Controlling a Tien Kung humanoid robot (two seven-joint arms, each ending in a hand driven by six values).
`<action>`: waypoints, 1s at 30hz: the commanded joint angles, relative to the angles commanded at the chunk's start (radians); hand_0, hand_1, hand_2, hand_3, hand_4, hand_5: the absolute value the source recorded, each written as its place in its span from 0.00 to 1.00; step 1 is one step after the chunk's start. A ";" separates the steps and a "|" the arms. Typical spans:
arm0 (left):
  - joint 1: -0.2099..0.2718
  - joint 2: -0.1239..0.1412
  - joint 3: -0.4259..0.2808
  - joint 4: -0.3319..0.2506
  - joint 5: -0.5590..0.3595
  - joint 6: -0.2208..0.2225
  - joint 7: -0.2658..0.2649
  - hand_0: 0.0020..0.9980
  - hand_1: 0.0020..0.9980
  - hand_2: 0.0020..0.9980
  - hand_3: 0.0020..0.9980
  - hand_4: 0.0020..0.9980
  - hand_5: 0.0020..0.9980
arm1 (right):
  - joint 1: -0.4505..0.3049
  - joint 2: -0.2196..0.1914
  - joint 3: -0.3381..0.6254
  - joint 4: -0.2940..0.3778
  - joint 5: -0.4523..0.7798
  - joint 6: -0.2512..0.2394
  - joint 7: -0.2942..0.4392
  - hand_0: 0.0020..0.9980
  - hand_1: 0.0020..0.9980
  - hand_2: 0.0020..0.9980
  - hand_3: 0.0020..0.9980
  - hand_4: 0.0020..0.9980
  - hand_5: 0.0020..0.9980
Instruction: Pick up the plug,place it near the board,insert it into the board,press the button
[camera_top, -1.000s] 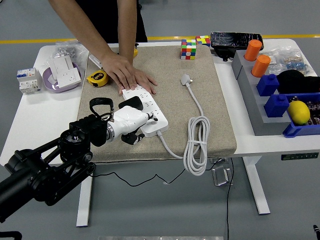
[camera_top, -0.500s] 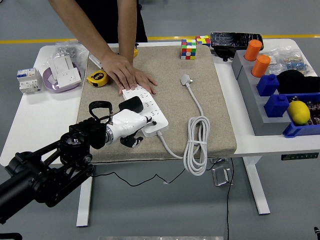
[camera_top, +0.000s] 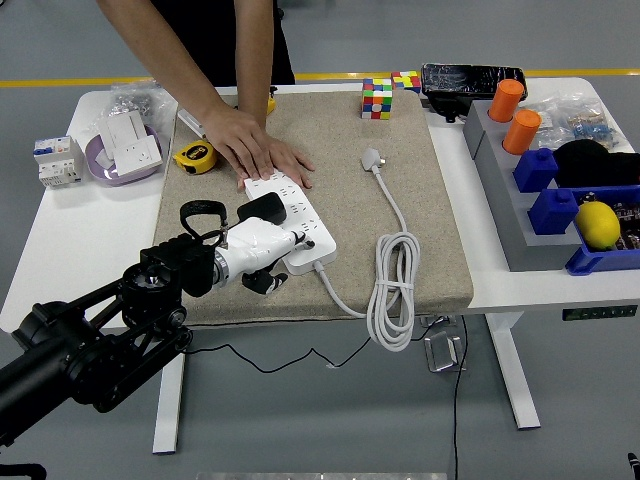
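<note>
Head view, near to far:
Left hand (camera_top: 262, 252): white fingers rest over the near-left side of the power strip; whether they grip anything cannot be told.
Black plug (camera_top: 261, 208): sits on the strip at the hand's 12 o'clock.
Power strip (camera_top: 300, 222): white, lying on the tan mat (camera_top: 420, 230).
White cord (camera_top: 395, 290): coiled at the strip's 4 o'clock.
Person's hand (camera_top: 255, 148): flat, pressing the strip's far end.

The near-left side of the board (camera_top: 296, 222) is partly covered by the left hand (camera_top: 255, 255), and no button can be seen. The person (camera_top: 215, 60) is cut off above the arms by the top edge. The left arm's base is cropped at the lower-left corner.
</note>
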 joint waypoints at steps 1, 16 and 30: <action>0.000 0.000 0.001 0.000 0.000 0.000 0.000 0.12 0.06 0.16 0.88 0.60 0.00 | 0.000 0.000 0.000 0.000 0.000 0.000 0.000 0.95 0.87 0.81 0.81 1.00 1.00; -0.006 0.007 0.015 0.031 0.000 -0.006 -0.002 0.12 0.06 0.16 0.86 0.61 0.00 | 0.004 0.001 0.003 -0.001 0.002 0.000 0.001 0.95 0.87 0.81 0.81 1.00 1.00; -0.011 0.014 0.019 0.020 0.000 -0.016 -0.003 0.12 0.06 0.16 0.86 0.61 0.00 | 0.005 0.002 0.002 -0.001 0.004 0.000 0.000 0.95 0.87 0.81 0.81 1.00 1.00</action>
